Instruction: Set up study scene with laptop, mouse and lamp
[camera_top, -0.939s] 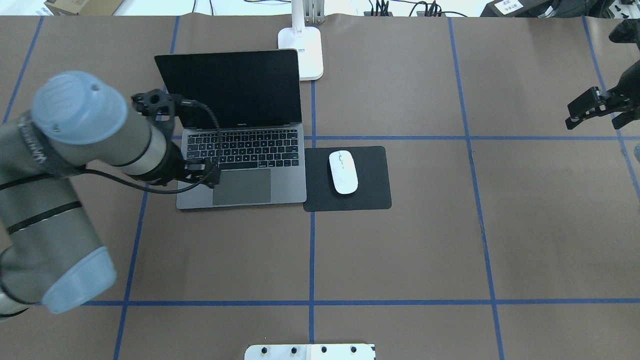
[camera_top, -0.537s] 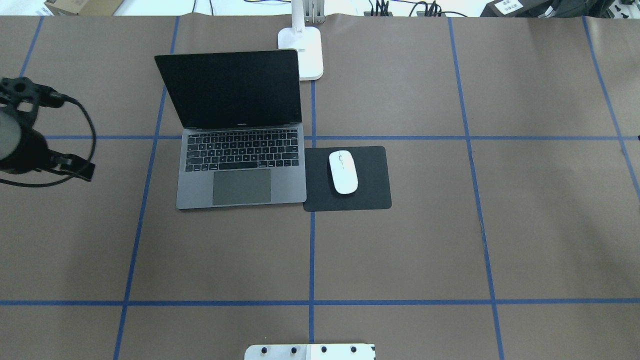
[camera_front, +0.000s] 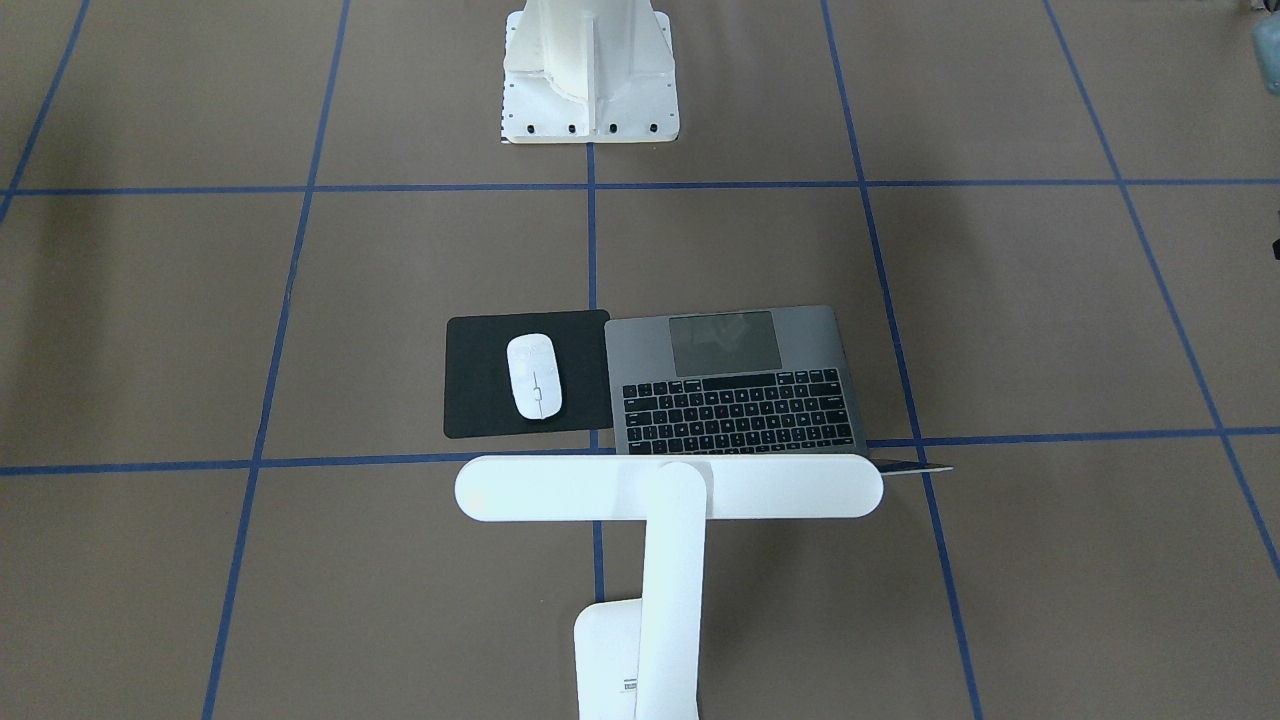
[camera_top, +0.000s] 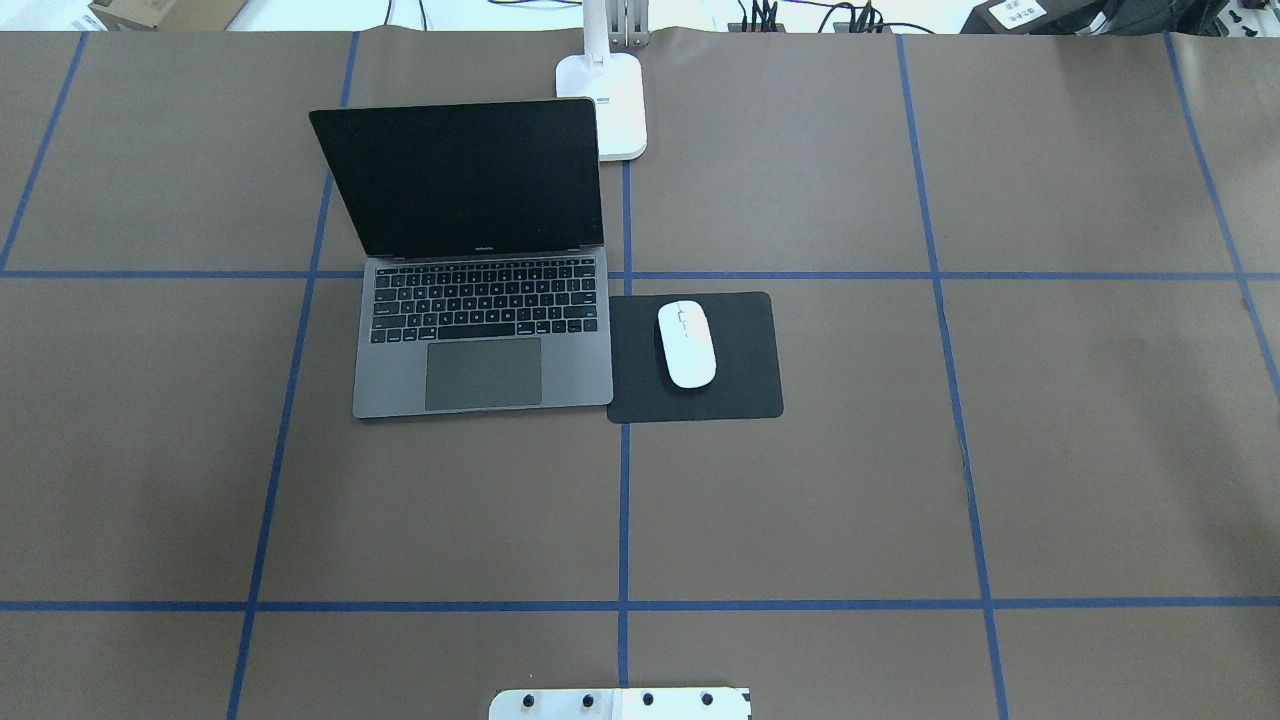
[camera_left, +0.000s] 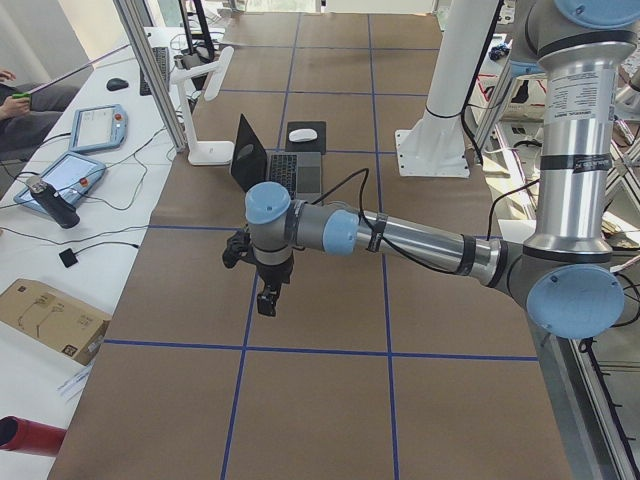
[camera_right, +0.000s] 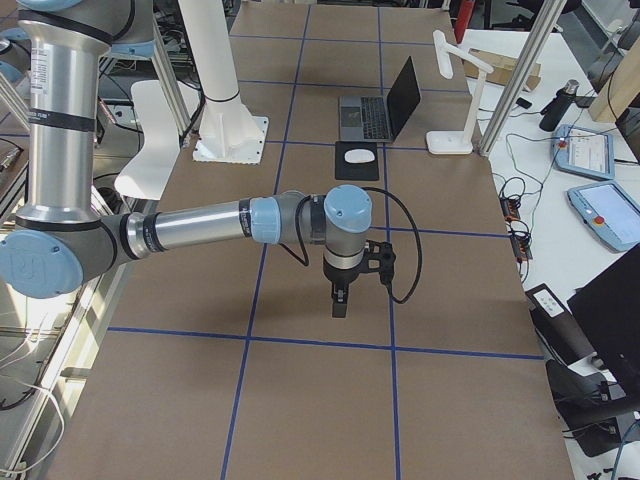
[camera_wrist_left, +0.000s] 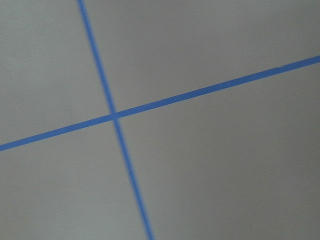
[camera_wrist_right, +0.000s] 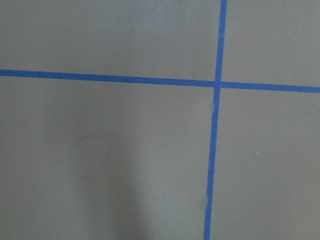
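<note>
Laptop (camera_top: 480, 300), mouse (camera_top: 686, 344), lamp (camera_front: 668, 487) are sitting arranged; the task is looking done. Left claw (camera_left: 268, 298), right claw (camera_right: 338, 300) are hovering well apart, both open; next: parking arms.

Even, diffuse light leaves faint soft shadows on the table (camera_top: 800, 500); the left wrist view is blurred.

i see a table (camera_top: 850, 480) covered in brown paper, marked into squares by blue tape (camera_top: 623, 520). the laptop (camera_top: 480, 375) stands open on it. a black mat (camera_top: 745, 385) lies flat against the laptop's side on the robot's right, touching it as far as i can tell. the lamp (camera_top: 617, 110) base sits just behind the laptop's far corner, near the table's far edge. a white bolted pedestal (camera_front: 590, 100) stands at the robot's edge.
</note>
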